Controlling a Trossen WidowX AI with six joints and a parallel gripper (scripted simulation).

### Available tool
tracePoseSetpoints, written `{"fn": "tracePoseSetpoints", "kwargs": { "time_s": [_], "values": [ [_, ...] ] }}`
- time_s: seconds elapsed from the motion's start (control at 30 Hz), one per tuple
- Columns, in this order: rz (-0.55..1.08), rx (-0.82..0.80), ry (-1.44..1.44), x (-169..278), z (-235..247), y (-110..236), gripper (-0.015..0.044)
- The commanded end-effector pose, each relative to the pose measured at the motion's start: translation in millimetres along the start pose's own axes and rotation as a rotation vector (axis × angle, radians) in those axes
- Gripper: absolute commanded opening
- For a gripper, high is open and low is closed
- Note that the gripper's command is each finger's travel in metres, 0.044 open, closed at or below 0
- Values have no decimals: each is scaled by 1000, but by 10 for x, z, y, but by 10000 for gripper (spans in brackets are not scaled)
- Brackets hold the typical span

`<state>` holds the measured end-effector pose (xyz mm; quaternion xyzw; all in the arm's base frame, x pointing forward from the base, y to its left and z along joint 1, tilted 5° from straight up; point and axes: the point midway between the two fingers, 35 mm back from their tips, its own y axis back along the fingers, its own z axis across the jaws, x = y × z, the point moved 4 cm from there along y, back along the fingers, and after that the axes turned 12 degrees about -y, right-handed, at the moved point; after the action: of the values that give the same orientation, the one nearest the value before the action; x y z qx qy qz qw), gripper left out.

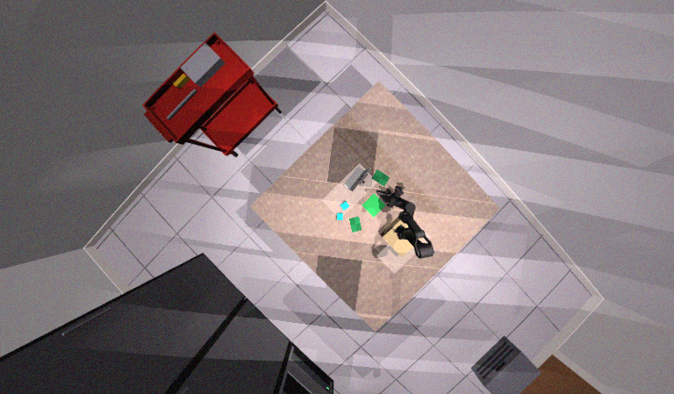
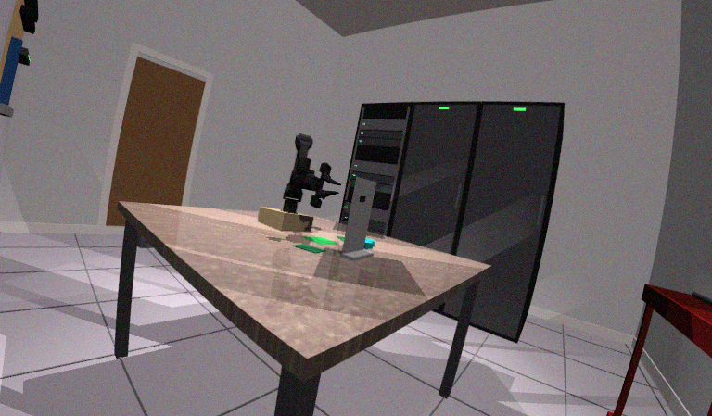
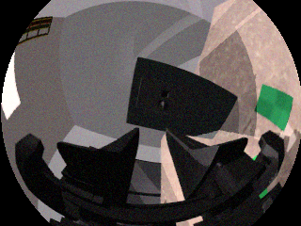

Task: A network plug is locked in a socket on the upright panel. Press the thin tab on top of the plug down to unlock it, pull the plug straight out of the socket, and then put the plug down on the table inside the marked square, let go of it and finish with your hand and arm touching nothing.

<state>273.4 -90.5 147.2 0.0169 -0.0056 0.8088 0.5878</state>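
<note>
The grey upright panel (image 1: 357,177) (image 2: 360,218) stands on the table; in the wrist view it (image 3: 188,109) shows as a dark slab just ahead of the fingers. The plug (image 2: 362,198) (image 3: 165,96) is a small dark spot in the panel's face, still in its socket. My gripper (image 1: 380,191) (image 2: 336,187) (image 3: 152,131) hovers level with the plug, a short way in front of the panel and apart from it. Its fingers are narrowed but a gap shows between them with nothing in it. The bright green marked square (image 1: 373,204) (image 2: 320,240) lies on the table below the arm.
Two darker green patches (image 1: 380,177) (image 1: 354,224) and two small cyan blocks (image 1: 344,204) (image 1: 339,216) lie around the square. A tan block (image 1: 397,240) (image 2: 283,218) sits at the arm's base. Server racks (image 2: 462,196) stand behind the table, a red cart (image 1: 208,94) off to one side.
</note>
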Motion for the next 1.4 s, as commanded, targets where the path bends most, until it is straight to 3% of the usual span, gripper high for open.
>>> {"fn": "tracePoseSetpoints", "kwargs": {
  "time_s": [0.0, 0.3, 0.7, 1.37],
  "values": [
    [31, 14, -147, 17, -162, 131, 156],
    [52, 20, -240, 34, -242, 212, 156],
    [52, 15, -239, -84, -242, -359, 156],
    [53, 13, -238, -155, -236, -624, 156]
  ]
}}
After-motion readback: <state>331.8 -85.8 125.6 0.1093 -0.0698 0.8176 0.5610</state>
